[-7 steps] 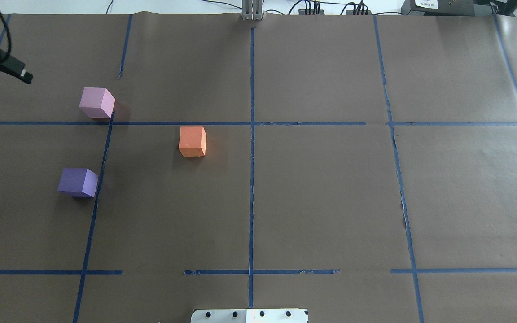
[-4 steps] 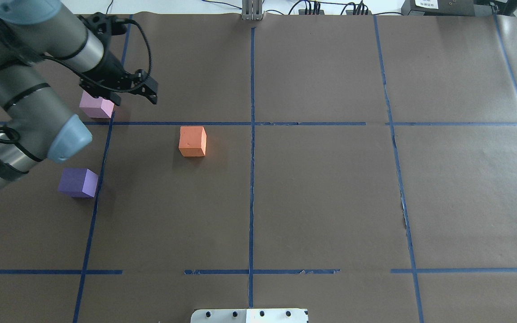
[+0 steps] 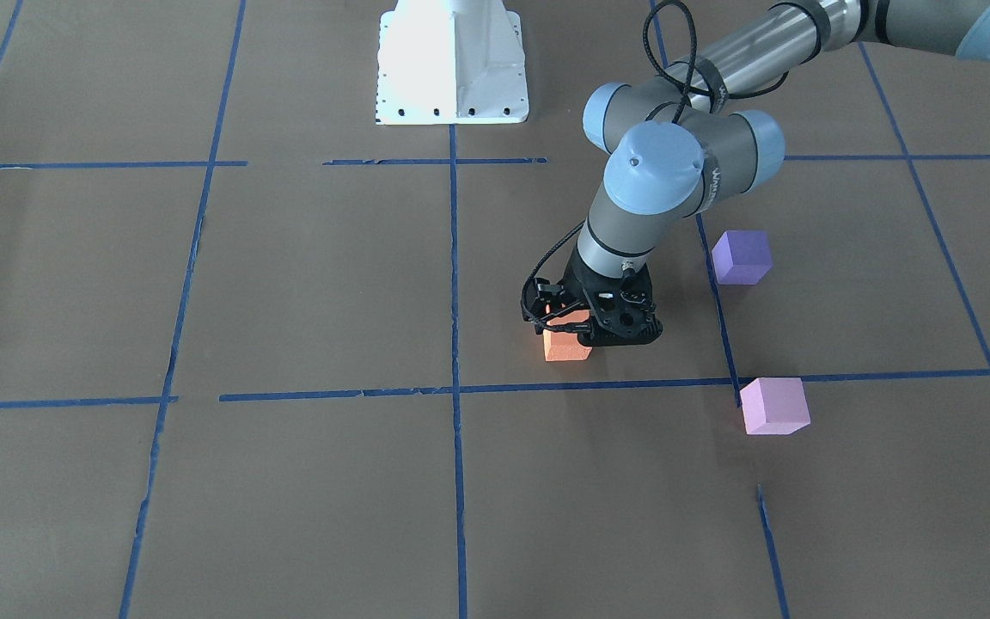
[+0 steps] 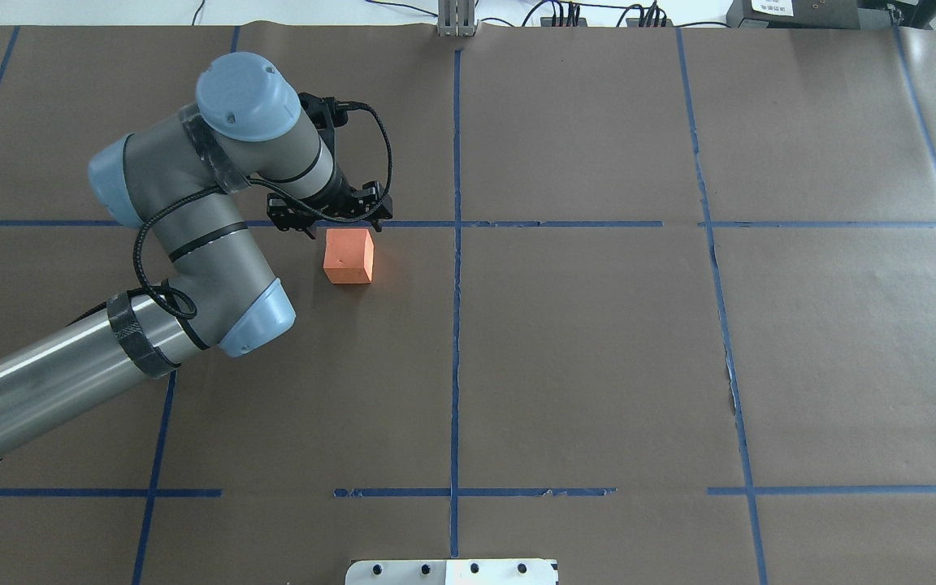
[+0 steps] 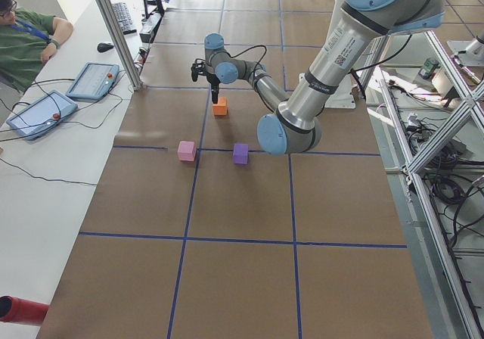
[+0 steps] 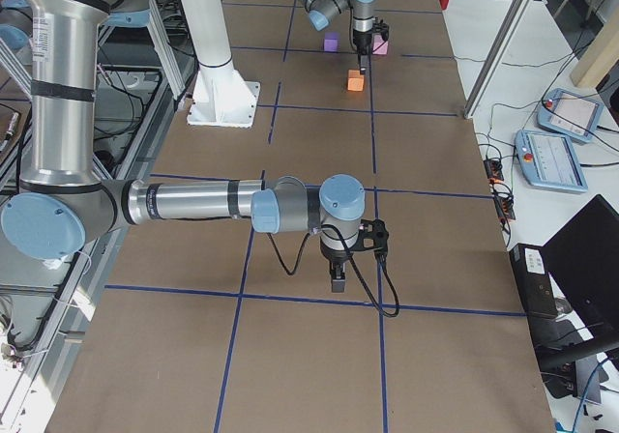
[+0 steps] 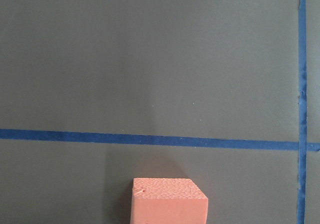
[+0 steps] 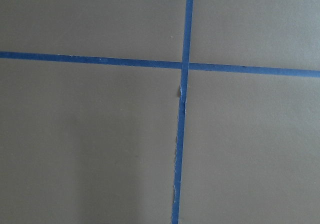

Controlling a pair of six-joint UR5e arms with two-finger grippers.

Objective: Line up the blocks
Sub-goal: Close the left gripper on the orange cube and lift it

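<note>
Orange block [image 4: 348, 256]: set flat just beside the blue tape line [image 4: 557, 223], squared to it; no long axis.
Left gripper [image 4: 342, 228]: jaws apart, poised over the block's far edge.
Right gripper [image 6: 336, 280]: jaw state cannot be told.

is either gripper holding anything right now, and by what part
Nothing is held. The left gripper hovers open just above the orange block, not gripping it; the right gripper carries nothing.

The table [image 4: 842, 366] is covered in brown paper [image 4: 598, 122], marked into squares by blue tape [image 4: 456, 366]. Along its far edge runs a white bench [image 5: 45, 195] holding two tablets [image 5: 92, 80], where a person in green [image 5: 23, 48] sits. Light is bright and even.
</note>
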